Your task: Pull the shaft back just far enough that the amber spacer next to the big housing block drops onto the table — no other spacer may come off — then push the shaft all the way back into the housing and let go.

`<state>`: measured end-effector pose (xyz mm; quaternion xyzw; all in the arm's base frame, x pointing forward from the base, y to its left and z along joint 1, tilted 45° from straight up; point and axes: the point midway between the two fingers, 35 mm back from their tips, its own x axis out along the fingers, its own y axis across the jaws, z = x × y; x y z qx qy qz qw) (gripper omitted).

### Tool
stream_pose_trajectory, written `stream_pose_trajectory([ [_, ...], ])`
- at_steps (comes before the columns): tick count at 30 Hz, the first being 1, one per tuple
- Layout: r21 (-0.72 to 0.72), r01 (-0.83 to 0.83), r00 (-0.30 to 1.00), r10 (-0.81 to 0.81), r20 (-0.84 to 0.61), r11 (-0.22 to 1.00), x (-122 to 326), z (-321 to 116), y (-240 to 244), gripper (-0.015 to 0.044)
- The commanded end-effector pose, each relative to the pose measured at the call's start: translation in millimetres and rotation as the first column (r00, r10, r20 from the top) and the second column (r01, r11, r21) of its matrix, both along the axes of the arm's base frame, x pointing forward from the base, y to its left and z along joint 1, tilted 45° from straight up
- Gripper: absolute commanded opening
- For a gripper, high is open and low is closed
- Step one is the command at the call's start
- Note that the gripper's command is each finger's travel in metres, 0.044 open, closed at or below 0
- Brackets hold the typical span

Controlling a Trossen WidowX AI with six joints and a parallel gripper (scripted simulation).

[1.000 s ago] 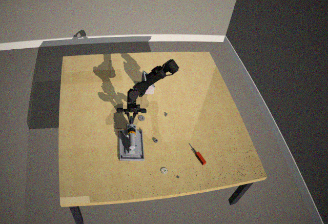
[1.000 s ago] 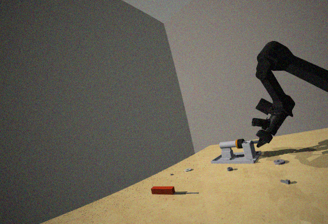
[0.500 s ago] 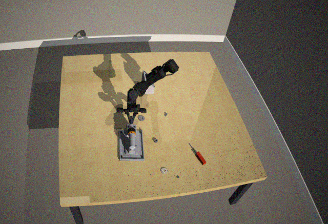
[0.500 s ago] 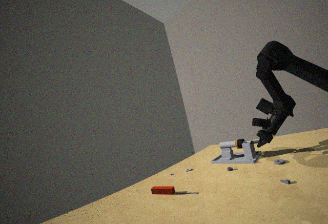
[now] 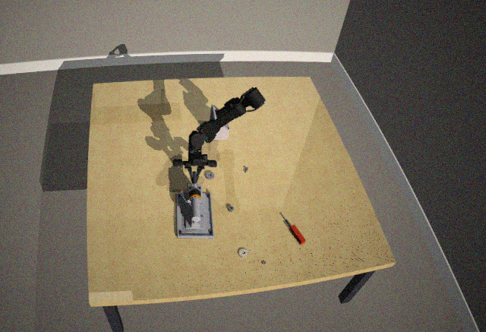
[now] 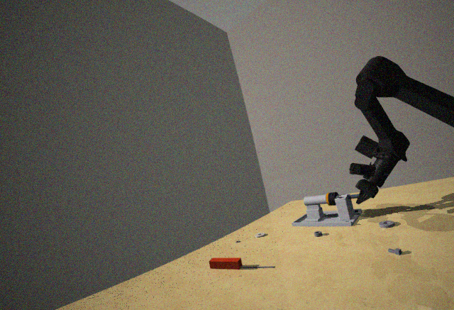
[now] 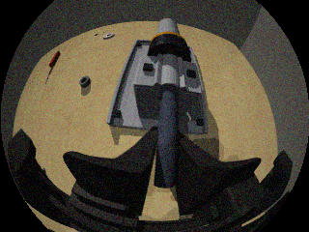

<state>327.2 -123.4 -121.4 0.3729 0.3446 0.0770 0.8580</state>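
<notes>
My gripper (image 5: 194, 181) (image 6: 360, 201) (image 7: 163, 131) is shut on the dark grey shaft (image 7: 167, 108) (image 6: 354, 196), behind the bearing post (image 6: 344, 208) (image 7: 147, 98). The shaft's free end shows between the fingers in the wrist view. The amber spacer (image 5: 194, 196) (image 6: 328, 198) (image 7: 169, 33) is a thin ring against the big light grey housing (image 5: 196, 210) (image 6: 314, 200) (image 7: 168, 25). Black spacers (image 6: 333, 198) (image 7: 169, 43) sit between it and the post; their exact number is unclear. The amber spacer is still up at shaft height, not on the table.
The fixture's base tray (image 5: 212, 218) (image 7: 126, 103) stands on the table. To its side lie a large grey ring (image 5: 209, 174) (image 6: 386, 223), a nut (image 5: 229, 207) (image 6: 318, 233) (image 7: 85, 81), a bolt (image 5: 245, 169) (image 6: 395, 251), a pale washer (image 5: 243, 252) (image 6: 260, 235) and a red screwdriver (image 5: 297, 234) (image 6: 225, 263).
</notes>
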Motion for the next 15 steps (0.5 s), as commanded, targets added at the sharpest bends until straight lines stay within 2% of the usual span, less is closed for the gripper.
stream_pose_trajectory([
  [1, -0.003, -0.004, 1.000, 0.004, 0.003, 1.000, -0.8, 0.4, 0.2, 0.0000],
  [15, -0.003, -0.004, 1.000, 0.004, 0.003, 1.000, -2.4, 0.4, 0.4, 0.0000],
])
